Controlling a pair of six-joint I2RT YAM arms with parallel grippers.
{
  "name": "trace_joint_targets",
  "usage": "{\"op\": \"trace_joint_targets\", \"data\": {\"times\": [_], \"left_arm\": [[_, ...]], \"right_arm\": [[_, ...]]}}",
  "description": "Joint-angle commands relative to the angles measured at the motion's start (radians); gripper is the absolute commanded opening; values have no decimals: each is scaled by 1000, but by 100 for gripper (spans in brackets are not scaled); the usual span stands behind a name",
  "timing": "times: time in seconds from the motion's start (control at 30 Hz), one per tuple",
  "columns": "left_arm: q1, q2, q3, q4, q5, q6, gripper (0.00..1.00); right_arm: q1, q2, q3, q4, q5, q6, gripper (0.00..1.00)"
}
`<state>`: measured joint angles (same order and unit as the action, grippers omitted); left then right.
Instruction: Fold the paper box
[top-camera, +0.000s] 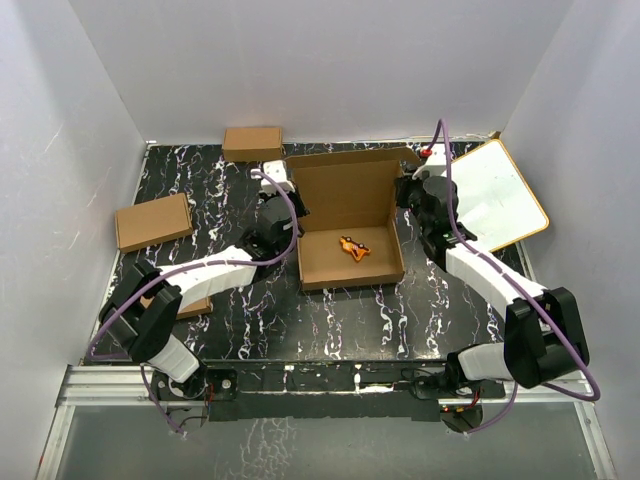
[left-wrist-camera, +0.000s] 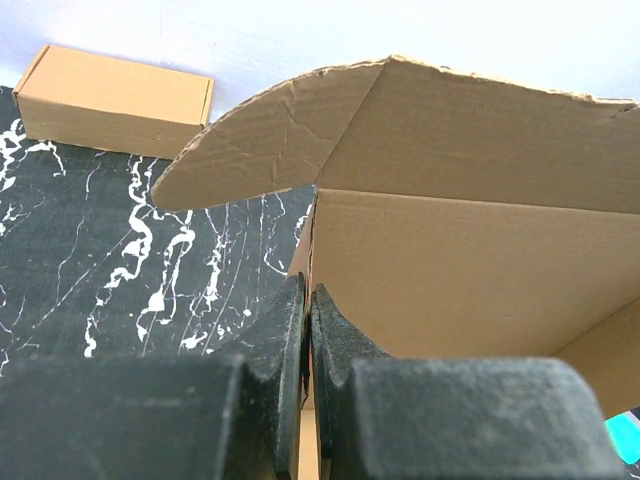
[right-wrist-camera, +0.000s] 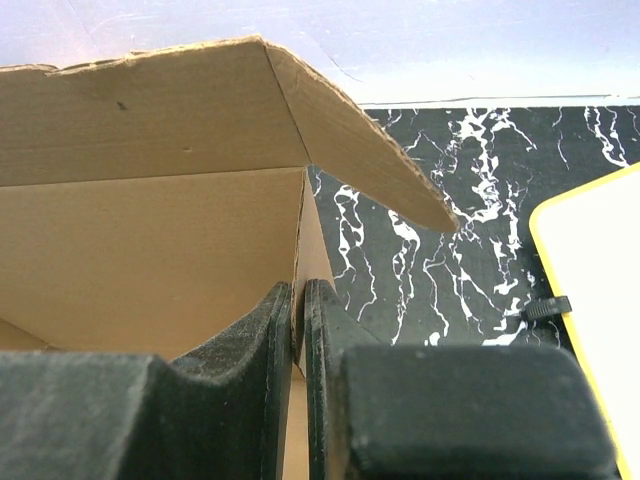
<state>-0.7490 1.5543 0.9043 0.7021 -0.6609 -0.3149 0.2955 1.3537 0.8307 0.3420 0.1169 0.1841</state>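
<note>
Currently in hand: closing stage of the fold; the tray is formed and the lid is not yet down.
Location of work: the paper box (top-camera: 330, 268) sits at the middle of the bench (top-camera: 250, 320), between the two arms.
Box condition: floor flat, front and side walls upright, lid (top-camera: 345, 190) raised at the far side with its rounded side flap (left-wrist-camera: 260, 140) sticking outward.
Contents: a small orange thing (top-camera: 352, 247) lies on the box floor.
Left fingers (left-wrist-camera: 285, 340): closed on the top edge of the left side wall, cardboard pinched between them.
Right fingers (right-wrist-camera: 265, 340): closed on the top edge of the right side wall, a thin slit showing where the cardboard passes through.
Nearby items: a small ready-made box (top-camera: 152, 222) lies well apart at the left; a white board (top-camera: 500, 195) lies at the right.
Next move, as judged: let go of the walls, catch the lid from behind, and bring it forward and down.
Requirement: both side flaps must turn inward and slide inside the side walls before the lid seats.
Caution: one arm should steady the tray so that it does not slide on the bench.
</note>
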Motion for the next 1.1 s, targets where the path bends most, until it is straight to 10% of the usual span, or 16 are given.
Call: {"op": "trace_joint_targets", "data": {"times": [0.0, 1.07], "left_arm": [[-59, -40, -18, -57, 32, -46, 0], [-159, -83, -71, -162, -109, -163, 0]], "right_arm": [[40, -57, -30, 11, -34, 58, 14], [59, -176, -167, -80, -75, 44, 17]]}}
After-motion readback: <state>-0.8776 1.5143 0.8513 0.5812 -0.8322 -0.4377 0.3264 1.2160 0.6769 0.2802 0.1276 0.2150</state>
